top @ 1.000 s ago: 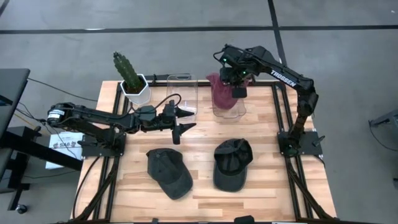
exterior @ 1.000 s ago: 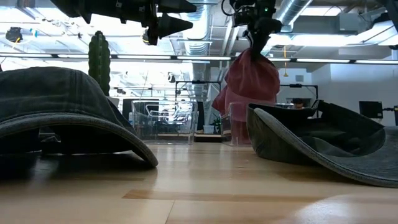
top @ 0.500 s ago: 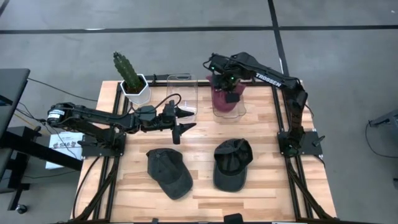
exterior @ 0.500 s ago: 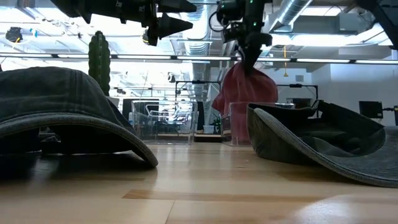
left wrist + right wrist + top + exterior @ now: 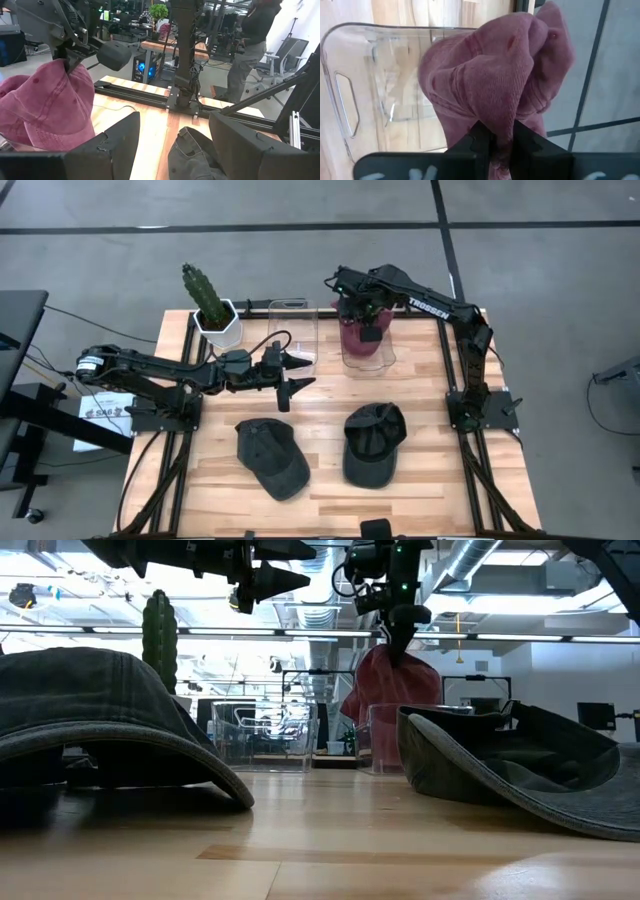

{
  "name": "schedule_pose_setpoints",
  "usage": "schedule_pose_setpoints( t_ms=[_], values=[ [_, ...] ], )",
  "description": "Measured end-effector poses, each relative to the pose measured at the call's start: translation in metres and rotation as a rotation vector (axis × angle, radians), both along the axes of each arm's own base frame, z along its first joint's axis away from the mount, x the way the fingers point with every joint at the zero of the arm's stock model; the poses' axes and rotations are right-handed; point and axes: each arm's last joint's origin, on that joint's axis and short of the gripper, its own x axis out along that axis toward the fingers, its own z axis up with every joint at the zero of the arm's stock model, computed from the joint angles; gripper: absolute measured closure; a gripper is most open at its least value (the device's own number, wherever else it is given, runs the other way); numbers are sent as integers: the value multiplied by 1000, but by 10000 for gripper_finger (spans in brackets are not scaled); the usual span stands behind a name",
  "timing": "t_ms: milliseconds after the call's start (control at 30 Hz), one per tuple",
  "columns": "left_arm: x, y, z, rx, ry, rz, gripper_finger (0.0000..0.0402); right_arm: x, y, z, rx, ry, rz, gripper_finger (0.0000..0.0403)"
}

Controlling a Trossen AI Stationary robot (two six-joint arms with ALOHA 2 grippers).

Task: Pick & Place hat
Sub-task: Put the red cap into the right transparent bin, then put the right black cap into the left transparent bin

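Observation:
A maroon hat [image 5: 490, 85] hangs bunched from my right gripper [image 5: 502, 135], which is shut on it above the right-hand clear bin [image 5: 366, 362] at the table's far edge. The hat's lower part [image 5: 385, 730] sits inside that bin. Two dark hats lie on the table near its front, one crown-up [image 5: 272, 458] and one upturned [image 5: 373, 442]. My left gripper [image 5: 290, 383] hovers open and level over the table's middle left, with nothing between its fingers [image 5: 115, 145]. My right gripper pinches a bunched fold of cloth at the hat's top [image 5: 502, 125] between its two fingers. The fingers come from above, pointing steeply down. The hat hangs slack below them, its lower part down inside the clear bin [image 5: 350, 100].
A second clear bin [image 5: 292, 330] stands left of the first. A potted cactus [image 5: 210, 305] stands at the far left corner. Black frame rails [image 5: 455, 380] run along the table's sides. Bare wood lies between the bins and the dark hats.
My right gripper has gone down and a little toward the table's left edge with the maroon hat. The hat has sunk lower into the clear bin and bunched up under the fingers.

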Motion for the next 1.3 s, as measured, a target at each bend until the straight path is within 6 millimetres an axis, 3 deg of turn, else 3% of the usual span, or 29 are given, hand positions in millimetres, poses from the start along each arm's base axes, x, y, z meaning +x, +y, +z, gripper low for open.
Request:
schedule_pose_setpoints(
  t_ms=[200,500,633,933,1067,1300],
  values=[
    [0,0,0,0,0,0,166,0,0,0,1,-3,-9,325],
    [0,0,0,-19,-2,1,166,-1,0,0,8,-3,-43,212],
    [0,0,0,-19,-2,1,166,-6,0,1,19,15,-63,179],
    [0,0,0,-18,-2,1,166,-25,8,18,37,27,-96,171],
    [0,0,-1,-18,6,1,166,-39,10,37,38,-76,-164,174],
    [0,0,-4,-45,37,2,166,-69,23,80,199,-390,-231,174]
  ],
)
